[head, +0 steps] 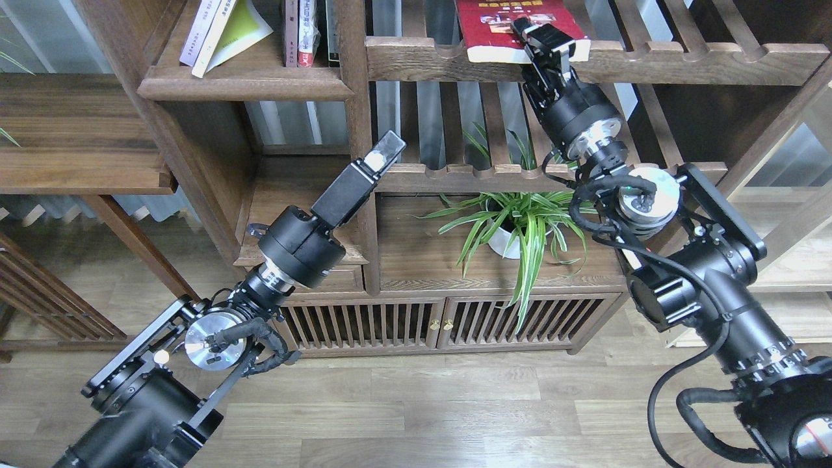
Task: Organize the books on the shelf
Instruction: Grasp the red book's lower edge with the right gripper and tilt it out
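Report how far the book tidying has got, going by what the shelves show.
Looks done: a pale book and a yellow-green book lean on the solid shelf at upper left. In hand: the right claw is at the red book on the slatted rack; a firm grip can't be confirmed. Left: moving that red book across. The left claw holds nothing.

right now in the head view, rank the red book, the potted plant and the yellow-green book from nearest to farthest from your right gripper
1. red book: on the slatted rack at top, its near edge right at my right gripper.
2. potted plant: below the gripper, on the cabinet top.
3. yellow-green book: far to the left, leaning on the solid shelf beside a pale book.
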Controlling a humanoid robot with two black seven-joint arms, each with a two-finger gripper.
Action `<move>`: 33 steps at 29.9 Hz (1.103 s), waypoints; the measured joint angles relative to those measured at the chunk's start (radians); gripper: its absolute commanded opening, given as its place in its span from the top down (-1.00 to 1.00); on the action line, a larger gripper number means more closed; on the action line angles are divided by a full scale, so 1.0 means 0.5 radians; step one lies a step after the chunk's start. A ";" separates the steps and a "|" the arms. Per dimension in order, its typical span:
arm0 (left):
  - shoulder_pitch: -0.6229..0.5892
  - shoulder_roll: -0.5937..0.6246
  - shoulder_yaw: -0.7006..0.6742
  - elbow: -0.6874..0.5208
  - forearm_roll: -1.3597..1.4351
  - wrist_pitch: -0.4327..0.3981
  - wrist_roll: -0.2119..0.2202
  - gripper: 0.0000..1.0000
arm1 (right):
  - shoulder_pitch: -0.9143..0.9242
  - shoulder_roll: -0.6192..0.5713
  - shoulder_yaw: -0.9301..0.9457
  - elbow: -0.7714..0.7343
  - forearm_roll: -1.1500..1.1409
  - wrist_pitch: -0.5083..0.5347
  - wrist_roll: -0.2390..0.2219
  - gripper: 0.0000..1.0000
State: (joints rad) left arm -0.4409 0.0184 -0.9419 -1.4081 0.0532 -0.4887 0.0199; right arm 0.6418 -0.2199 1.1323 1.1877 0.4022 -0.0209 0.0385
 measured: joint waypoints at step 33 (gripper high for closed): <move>-0.025 -0.037 -0.059 0.056 -0.026 0.000 -0.020 -0.97 | -0.459 -0.001 0.122 0.113 0.009 0.997 0.008 0.94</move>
State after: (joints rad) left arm -0.4532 -0.0001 -0.9712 -1.3802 0.0404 -0.4887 0.0100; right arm 0.4121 -0.2205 1.1933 1.2442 0.4065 0.4778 0.0426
